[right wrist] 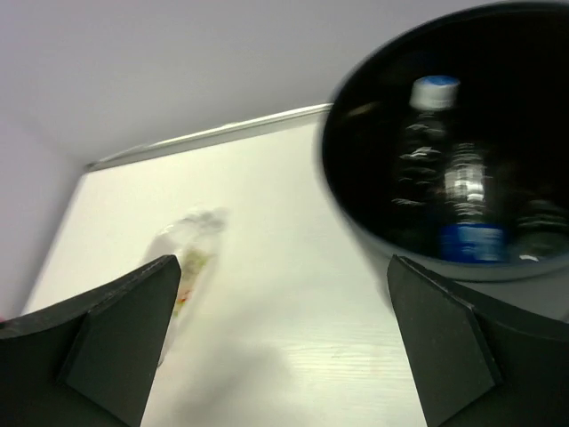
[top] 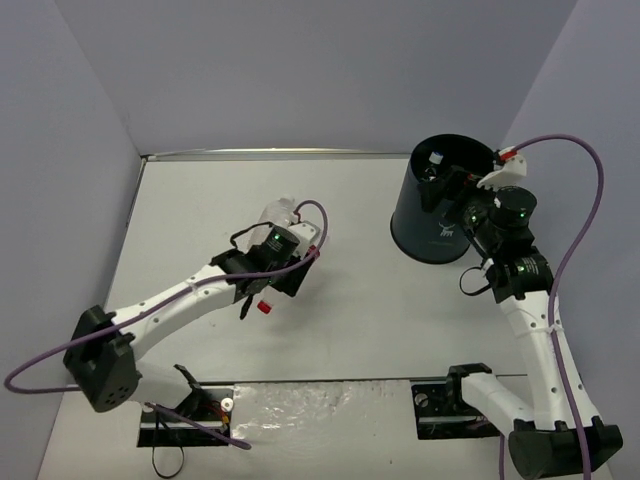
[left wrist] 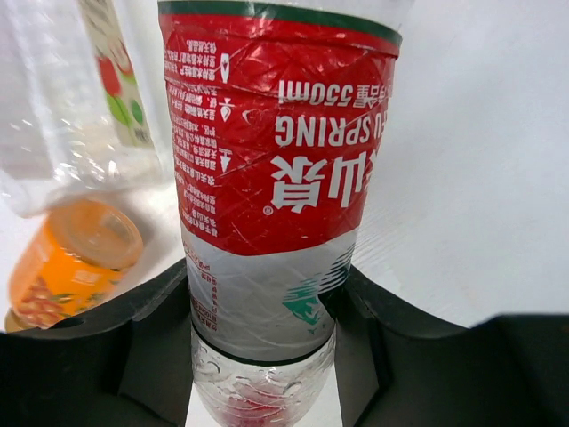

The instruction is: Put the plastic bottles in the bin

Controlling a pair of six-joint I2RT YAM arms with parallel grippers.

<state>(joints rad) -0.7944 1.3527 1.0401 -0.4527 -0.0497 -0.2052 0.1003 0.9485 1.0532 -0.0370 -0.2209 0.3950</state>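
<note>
Between L fingers: red-label bottle, touched on both sides.
L gripper: pinching that bottle mid-body, mid table.
Just beside it: orange bottle, clear bottle.
R gripper: fingers spread wide, at rim of bin.
Inside bin: blue-label bottle.

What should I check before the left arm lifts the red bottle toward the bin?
1. Left gripper closed on the red bottle, touching both its sides: ok.
2. Red bottle centred in the grip: ok.
3. The left gripper free of the orange bottle: cannot tell; that bottle lies close beside it.
4. The bin upright, mouth open: ok.
5. Space above the bin free: not ok; the right gripper hangs over its rim.
6. Right gripper open and empty: ok.
</note>
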